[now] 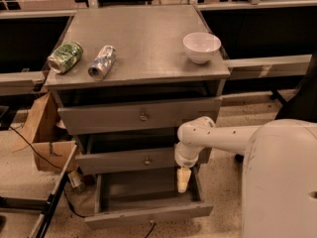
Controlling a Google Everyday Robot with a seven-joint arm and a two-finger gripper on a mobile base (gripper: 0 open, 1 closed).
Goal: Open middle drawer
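The grey cabinet (148, 48) has three drawers. The middle drawer (119, 161) has a wide grey front with a small round brass knob (147, 161) at centre, and a dark gap shows above it. My gripper (183, 180) hangs pointing down from the white arm (218, 138). It is just in front of and below the right end of the middle drawer's front, over the bottom drawer. The gripper is to the right of the knob and lower than it, not touching it. The top drawer (99, 118) has its own knob (143, 116).
The bottom drawer (148, 215) is pulled far out, its inside bare. On the cabinet top lie a green can (65, 56) and a silver can (102, 62), and a white bowl (201, 46) stands there. A cardboard box (47, 143) and a black cable (34, 152) are at the left.
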